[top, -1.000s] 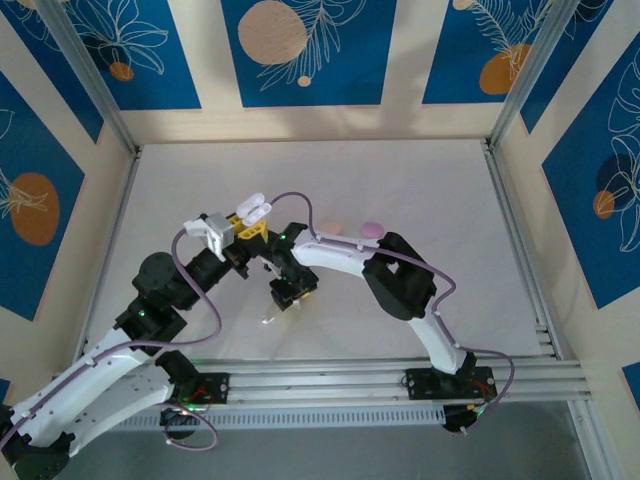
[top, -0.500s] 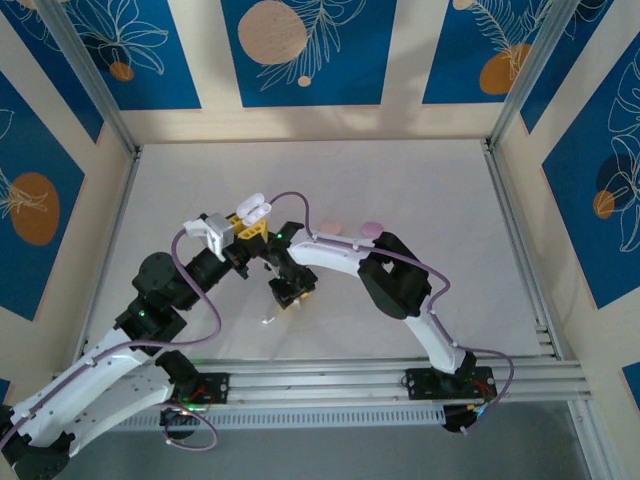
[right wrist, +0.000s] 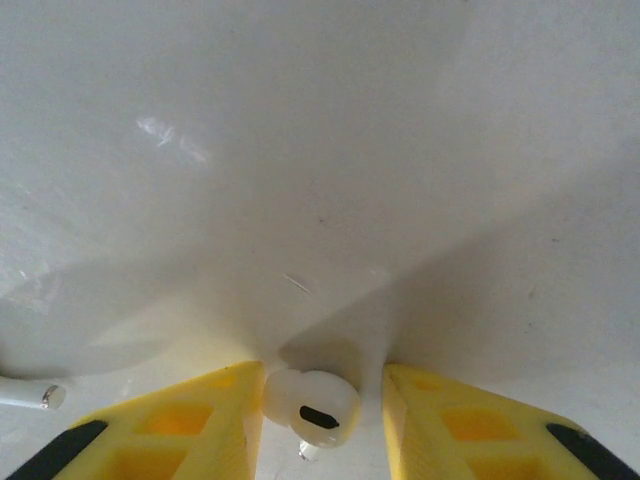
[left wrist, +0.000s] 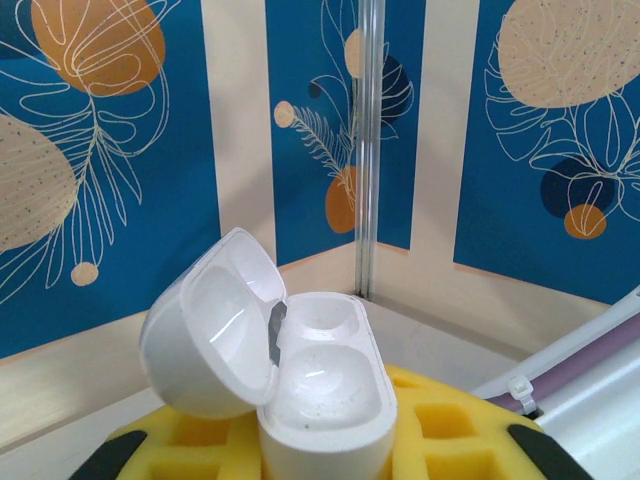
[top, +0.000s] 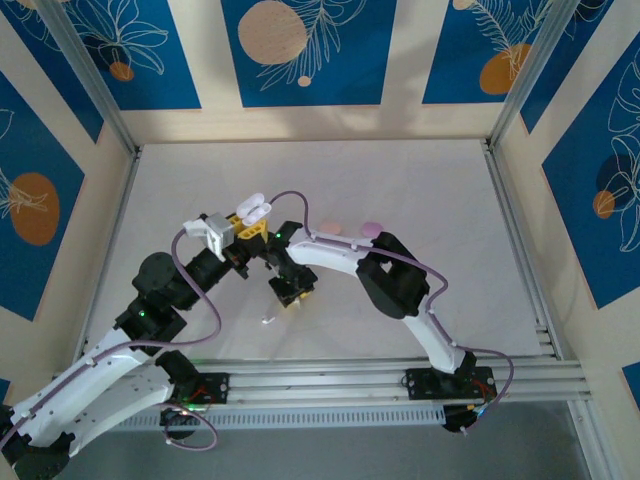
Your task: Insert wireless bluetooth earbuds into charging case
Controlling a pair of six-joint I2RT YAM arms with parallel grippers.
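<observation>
Your left gripper (left wrist: 320, 435) is clamping its yellow padded fingers (left wrist: 455, 425) tight on the white pebble-shaped plastic charging case (left wrist: 325, 385) and holding it up off the white table (top: 400, 180). The case is standing upright, its rounded lid (left wrist: 210, 335) is hanging open on the hinge to one side, and both moulded sockets are facing up with nothing in them. From above, you are seeing that case (top: 255, 210) at the tip of the left gripper (top: 248, 222).

Your right gripper (right wrist: 322, 378) is pointing down at the table with its jaws standing narrow around a glossy white bean-shaped earbud (right wrist: 312, 405). One yellow finger (right wrist: 215, 405) is touching the bud; a slim gap is showing on the other side. The bud is lying on the table surface. A second white earbud stem (right wrist: 25, 393) is lying just beside that gripper.

Beyond the right arm, a pale pink pebble-shaped case (top: 332, 228) and a pale purple pebble-shaped case (top: 372, 229) are sitting on the table, near each other.
</observation>
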